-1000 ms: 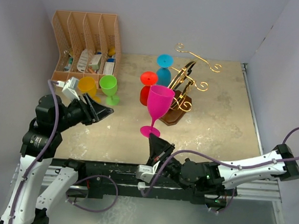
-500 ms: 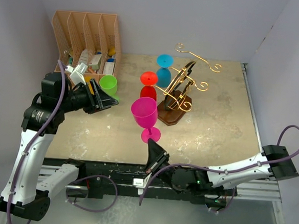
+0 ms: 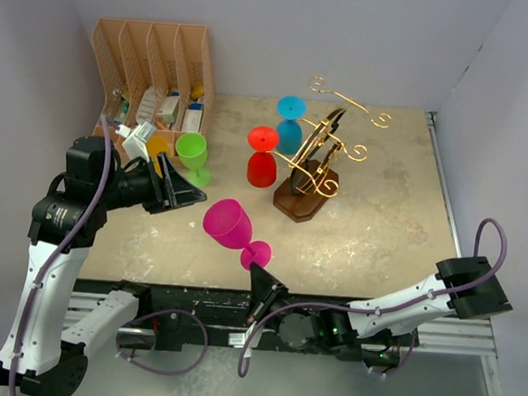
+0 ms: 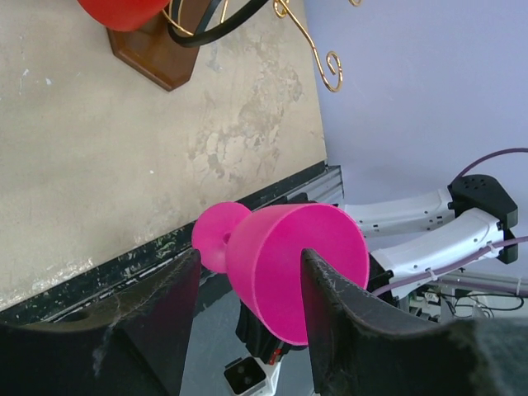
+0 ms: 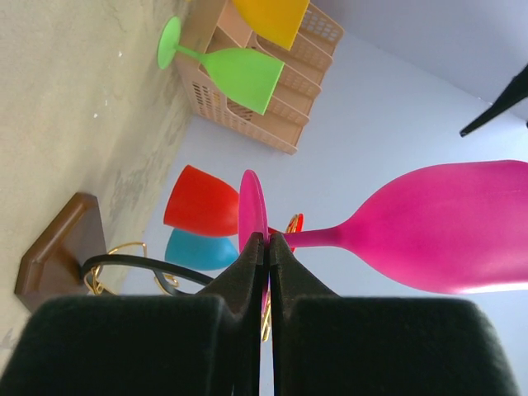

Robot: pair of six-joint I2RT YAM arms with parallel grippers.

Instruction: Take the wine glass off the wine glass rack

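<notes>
We risk a pivot-out: right end effector (image 5: 266, 239) pinches the tilted magenta wine glass (image 3: 229, 223) by its foot only; left end effector (image 4: 249, 262) spread, empty.

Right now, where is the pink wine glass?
In the top view the pink wine glass hangs tilted near the front edge of the table, left of the gold rack, foot pinched by the right arm's fingers.

The pink wine glass (image 3: 229, 225) is off the rack (image 3: 305, 199) and hangs tilted almost on its side over the near edge of the table (image 3: 379, 233). Its bowl points left, and its round foot is pinched between the fingers of the right gripper (image 5: 266, 241). The rack, gold wire with curled arms on a dark wooden base, stands upright mid-table, well apart.
</notes>
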